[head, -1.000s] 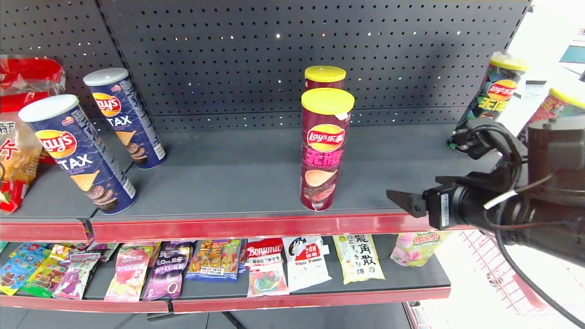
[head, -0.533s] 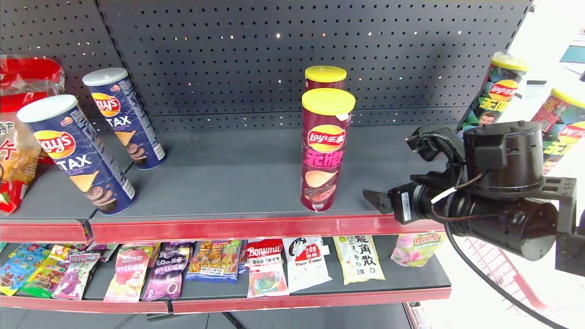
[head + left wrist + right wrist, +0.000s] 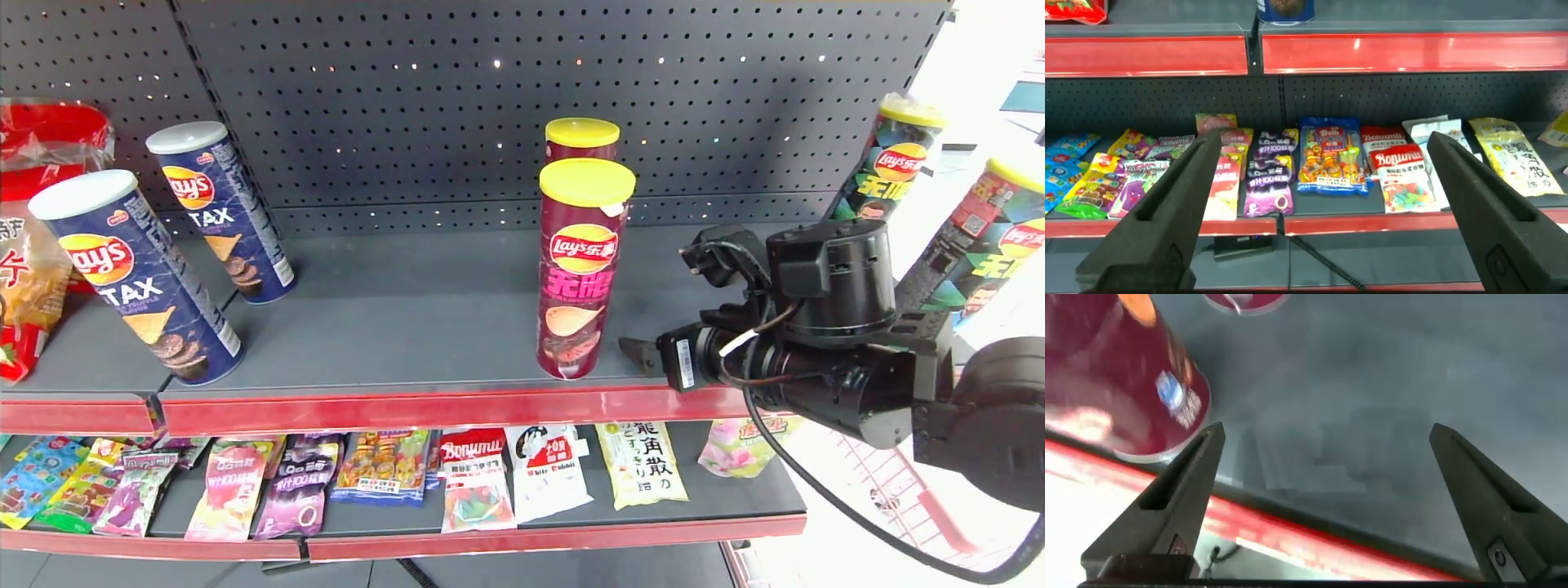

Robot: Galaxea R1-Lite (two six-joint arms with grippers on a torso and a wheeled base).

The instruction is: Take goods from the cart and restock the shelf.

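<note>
Two maroon chip cans with yellow lids stand on the grey upper shelf, one at the front edge and one behind it. My right gripper hovers at shelf height just right of the front can, open and empty. In the right wrist view the gripper faces bare shelf, with the front can beside one finger. My left gripper is open and empty, low down, facing the snack bags on the lower shelf.
Two blue cans lean at the shelf's left. Two green-black cans stand at the far right behind my right arm. A red lip edges the shelf. A red wire grid shows at the lower right.
My right arm has swung left along the shelf front, bringing the open gripper close to the front maroon can. The cans have not moved.
</note>
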